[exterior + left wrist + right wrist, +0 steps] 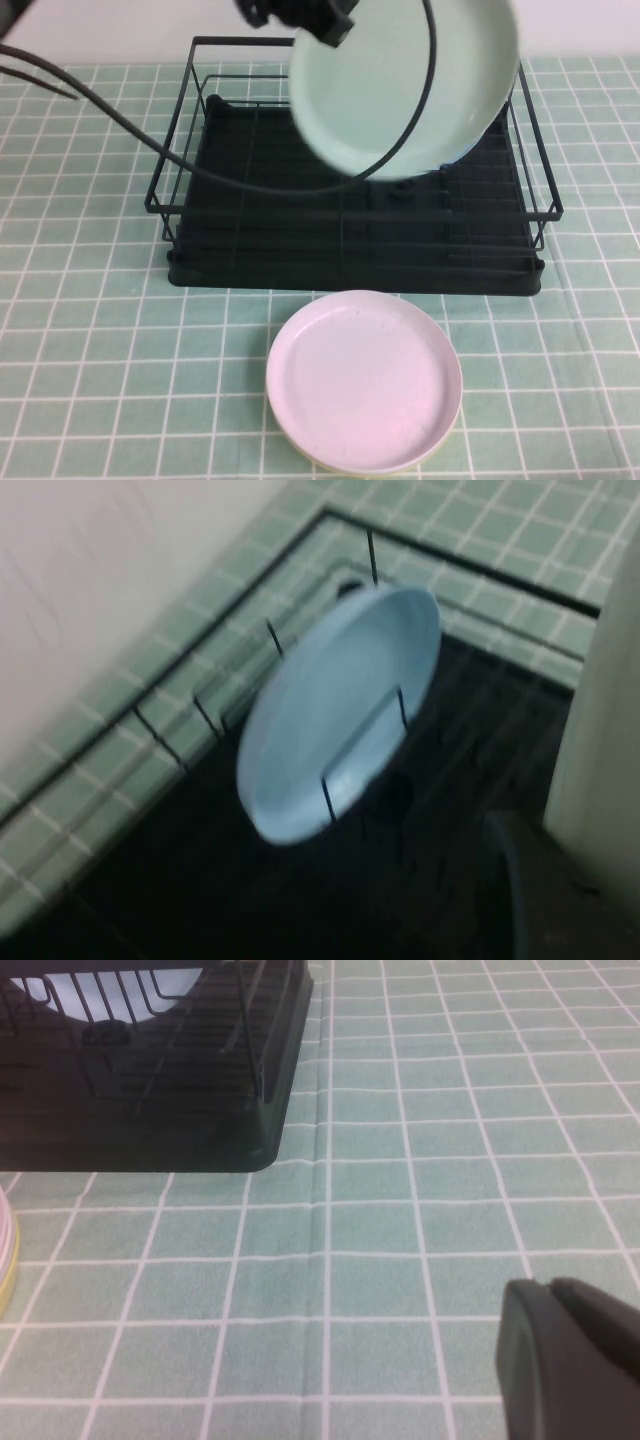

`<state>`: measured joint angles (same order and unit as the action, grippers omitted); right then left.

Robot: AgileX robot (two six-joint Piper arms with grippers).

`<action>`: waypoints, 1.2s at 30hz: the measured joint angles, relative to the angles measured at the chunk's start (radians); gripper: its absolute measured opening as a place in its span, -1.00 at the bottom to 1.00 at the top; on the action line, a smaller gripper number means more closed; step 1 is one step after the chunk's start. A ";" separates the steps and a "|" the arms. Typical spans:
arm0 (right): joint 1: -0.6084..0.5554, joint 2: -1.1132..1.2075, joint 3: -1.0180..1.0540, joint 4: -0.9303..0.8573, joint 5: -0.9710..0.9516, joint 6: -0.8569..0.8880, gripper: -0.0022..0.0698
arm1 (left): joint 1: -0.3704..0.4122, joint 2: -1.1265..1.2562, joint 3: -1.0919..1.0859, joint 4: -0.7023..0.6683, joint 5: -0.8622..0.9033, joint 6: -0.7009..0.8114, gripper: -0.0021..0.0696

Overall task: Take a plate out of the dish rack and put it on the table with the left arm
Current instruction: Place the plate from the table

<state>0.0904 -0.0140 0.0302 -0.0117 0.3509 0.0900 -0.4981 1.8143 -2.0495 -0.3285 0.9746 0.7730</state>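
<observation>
The left gripper [300, 15], jaws pinching the mint-green plate [405, 85] by its rim, holds it tilted above the black dish rack [350, 240]. A light blue plate [335, 715] stands in the rack below. A pale pink plate [365, 380] lies on the tiled table [100, 330]. The right gripper [570, 1360] hovers low over the table beside the rack; its jaws are shut on nothing.

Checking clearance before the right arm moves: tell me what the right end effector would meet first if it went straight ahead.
Likely only bare table: in the right wrist view, open tiles stretch ahead of the right end effector, with the dish rack off to one side. Depth is uncertain. The left end effector holds the plate above the rack.
</observation>
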 joint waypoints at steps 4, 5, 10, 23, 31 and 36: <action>0.000 0.000 0.000 0.000 0.000 0.000 -0.99 | 0.049 -0.015 0.003 0.008 0.198 -0.173 -0.82; 0.000 0.000 0.000 0.000 0.000 0.000 -0.99 | 0.073 -0.015 0.015 -0.028 0.234 -0.198 -0.82; 0.000 0.000 0.000 0.000 0.000 0.000 -0.99 | 0.176 -0.056 0.194 -0.263 0.262 -0.216 -0.82; 0.000 0.000 0.000 0.000 0.000 0.000 -0.99 | 0.151 -0.192 0.882 -0.363 0.016 -0.105 -0.82; 0.000 0.000 0.000 0.000 0.000 0.000 -0.99 | 0.133 -0.106 0.908 -0.428 -0.066 -0.022 -0.82; 0.000 0.000 0.000 0.000 0.000 0.000 -0.99 | 0.133 -0.083 0.908 -0.473 -0.074 0.047 -0.82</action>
<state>0.0904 -0.0140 0.0302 -0.0117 0.3509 0.0900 -0.3650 1.7316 -1.1419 -0.8019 0.9010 0.8201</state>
